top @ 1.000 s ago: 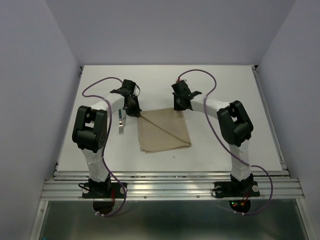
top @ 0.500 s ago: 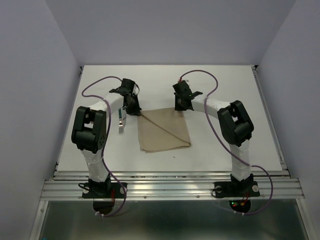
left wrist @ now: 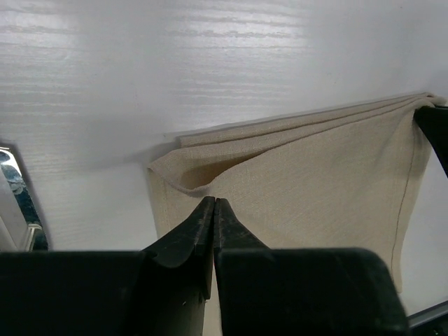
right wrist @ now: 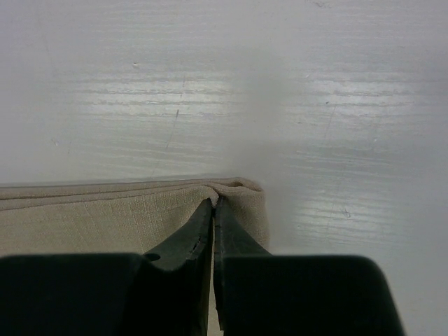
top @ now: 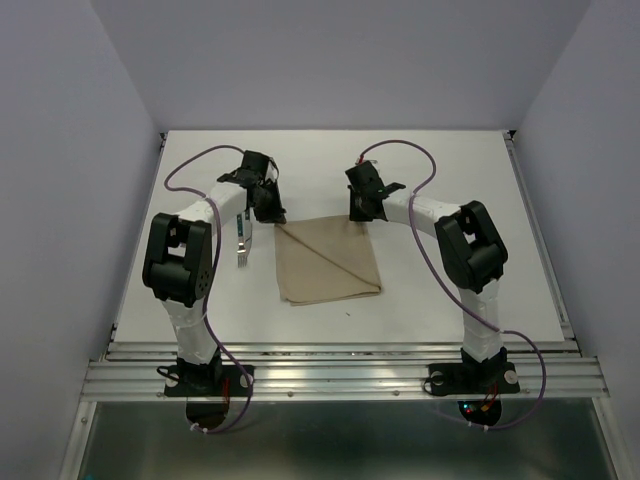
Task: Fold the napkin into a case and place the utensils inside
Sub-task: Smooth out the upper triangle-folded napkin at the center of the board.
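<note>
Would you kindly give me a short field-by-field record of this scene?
cloth: napkin folded flat on the table, with a diagonal crease
left arm: left gripper shut, pinching the napkin's far left corner
right arm: right gripper shut, pinching the far right corner
cutlery: fork lying left of the napkin, apart from it, tines toward the arm bases
progress: folding unfinished; fork outside the cloth

The napkin point(top: 328, 262) lies in the middle of the table point(top: 450, 180), the fork point(top: 242, 248) just left of it. The left gripper point(left wrist: 214, 201) sits at its far left corner, the right gripper point(right wrist: 213, 203) at its far right.
</note>
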`<state>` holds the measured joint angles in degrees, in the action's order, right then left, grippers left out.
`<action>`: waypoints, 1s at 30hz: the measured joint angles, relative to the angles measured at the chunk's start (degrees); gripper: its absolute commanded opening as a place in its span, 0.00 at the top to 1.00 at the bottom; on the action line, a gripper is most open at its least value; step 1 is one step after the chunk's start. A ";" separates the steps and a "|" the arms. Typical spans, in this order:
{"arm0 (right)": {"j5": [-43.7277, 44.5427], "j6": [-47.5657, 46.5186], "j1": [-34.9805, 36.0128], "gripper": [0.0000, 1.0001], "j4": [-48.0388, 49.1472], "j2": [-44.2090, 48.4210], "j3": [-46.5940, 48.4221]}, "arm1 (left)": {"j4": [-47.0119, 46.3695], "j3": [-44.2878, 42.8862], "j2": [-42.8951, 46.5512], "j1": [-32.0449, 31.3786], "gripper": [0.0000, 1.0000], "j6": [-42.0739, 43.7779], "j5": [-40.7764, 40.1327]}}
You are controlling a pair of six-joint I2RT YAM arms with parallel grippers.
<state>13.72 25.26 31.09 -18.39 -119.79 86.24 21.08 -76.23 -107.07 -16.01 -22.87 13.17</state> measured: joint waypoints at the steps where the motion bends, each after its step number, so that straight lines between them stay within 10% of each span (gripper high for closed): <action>1: 0.00 0.02 0.00 0.99 0.00 0.00 0.00 | -0.15 -0.22 0.00 0.00 0.87 0.00 0.04; 30: -0.33 0.13 0.00 0.99 0.00 0.00 0.00 | 0.15 -2.75 3.15 -0.09 0.95 0.55 -6.88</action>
<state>13.39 25.39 31.09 -18.39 -119.79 86.24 21.23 -78.98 -103.92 -16.10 -22.33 6.28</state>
